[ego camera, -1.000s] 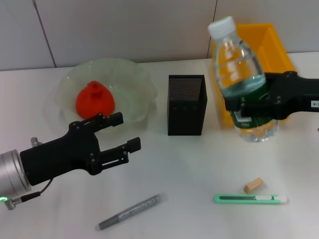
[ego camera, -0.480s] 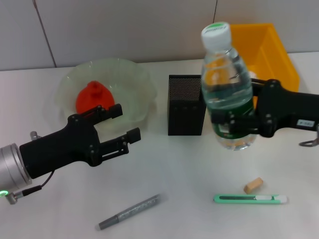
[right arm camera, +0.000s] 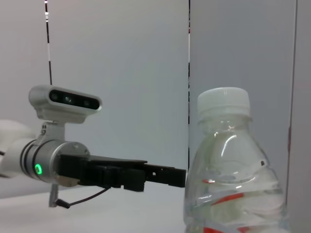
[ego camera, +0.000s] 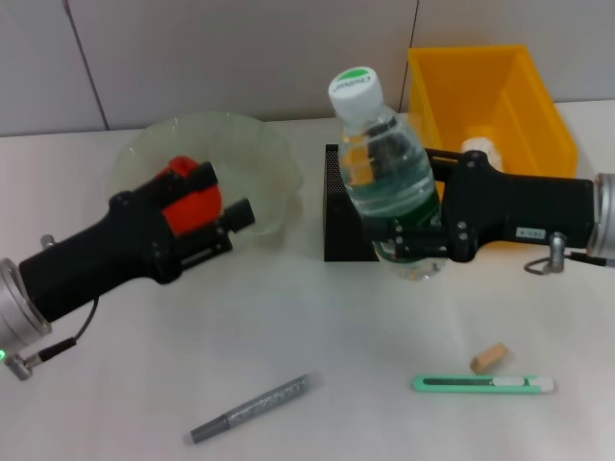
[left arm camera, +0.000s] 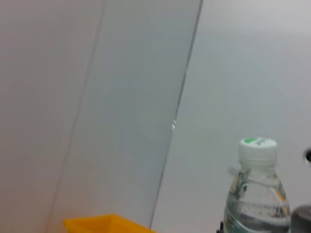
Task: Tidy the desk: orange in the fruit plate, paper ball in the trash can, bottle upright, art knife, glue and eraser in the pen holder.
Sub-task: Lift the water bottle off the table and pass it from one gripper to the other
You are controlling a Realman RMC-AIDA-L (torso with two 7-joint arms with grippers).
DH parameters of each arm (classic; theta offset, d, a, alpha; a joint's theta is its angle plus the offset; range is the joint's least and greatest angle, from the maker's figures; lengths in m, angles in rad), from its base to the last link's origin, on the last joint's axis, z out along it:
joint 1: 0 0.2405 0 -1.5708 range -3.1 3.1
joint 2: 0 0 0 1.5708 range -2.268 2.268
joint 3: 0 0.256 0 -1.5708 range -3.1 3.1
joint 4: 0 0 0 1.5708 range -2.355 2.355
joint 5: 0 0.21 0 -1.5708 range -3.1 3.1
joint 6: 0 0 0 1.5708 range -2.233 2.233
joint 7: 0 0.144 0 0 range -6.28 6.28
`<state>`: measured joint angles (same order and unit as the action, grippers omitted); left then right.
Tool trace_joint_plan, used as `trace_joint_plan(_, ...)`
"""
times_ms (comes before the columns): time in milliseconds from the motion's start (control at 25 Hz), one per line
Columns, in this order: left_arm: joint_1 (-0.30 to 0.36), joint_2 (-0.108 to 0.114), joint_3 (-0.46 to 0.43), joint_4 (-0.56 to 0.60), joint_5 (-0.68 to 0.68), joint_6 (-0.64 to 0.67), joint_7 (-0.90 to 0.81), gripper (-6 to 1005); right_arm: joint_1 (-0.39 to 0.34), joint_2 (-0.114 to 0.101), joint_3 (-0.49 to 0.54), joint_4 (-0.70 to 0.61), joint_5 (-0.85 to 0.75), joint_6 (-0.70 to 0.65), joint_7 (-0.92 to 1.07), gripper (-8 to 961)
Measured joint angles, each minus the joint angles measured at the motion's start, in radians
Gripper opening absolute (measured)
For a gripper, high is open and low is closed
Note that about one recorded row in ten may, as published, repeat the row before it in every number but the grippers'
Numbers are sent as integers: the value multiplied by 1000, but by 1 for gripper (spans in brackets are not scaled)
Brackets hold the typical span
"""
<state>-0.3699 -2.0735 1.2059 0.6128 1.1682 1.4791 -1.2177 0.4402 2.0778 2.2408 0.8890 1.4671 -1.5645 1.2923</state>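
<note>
My right gripper [ego camera: 408, 240] is shut on the clear water bottle [ego camera: 384, 173], gripping it at the green label. The bottle stands upright with its white cap on top, right in front of the black mesh pen holder [ego camera: 336, 240]; it also shows as bottle [left arm camera: 255, 194] and bottle [right arm camera: 233, 170]. My left gripper [ego camera: 219, 192] is open at the near rim of the pale green fruit plate [ego camera: 240, 144], its fingers in the air well above the orange [ego camera: 183, 197]. The green art knife [ego camera: 483, 383], tan eraser [ego camera: 488, 357] and grey glue stick [ego camera: 248, 408] lie on the table.
The yellow trash can [ego camera: 538, 106] stands at the back right with the paper ball [ego camera: 478, 147] inside it. A grey panelled wall runs behind the table. My left arm's wrist camera [right arm camera: 65, 99] shows in the right wrist view.
My right gripper carried the bottle left and down, from before the trash can to the front of the pen holder. My left gripper moved up and back toward the orange.
</note>
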Motion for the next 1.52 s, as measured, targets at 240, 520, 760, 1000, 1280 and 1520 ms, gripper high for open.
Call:
trace_joint_plan(240, 2, -2, 0, -4, -79, 1, -30, 791, 8, 3, -1, -57, 58, 36, -58, 764)
trace_joint_plan(520, -11, -3, 3, -54, -173, 14, -33, 789, 20, 8, -8, -120, 90, 45, -84, 764)
trace_joint_plan(760, -33, -6, 47, -122, -258, 35, -21, 785, 24, 9, -9, -190, 133, 45, -125, 764)
trace_joint_plan(1000, -43, -7, 93, -132, -303, 90, 6, 785, 59, 10, -11, -244, 135, 49, -127, 765)
trace_joint_plan(1280, -66, -7, 127, -139, -304, 102, 11, 785, 89, 12, -68, -261, 143, 106, -127, 765)
trace_joint_plan(1520, -80, -6, 139, -143, -305, 80, 39, 785, 99, 13, -215, -254, 230, 186, -126, 765)
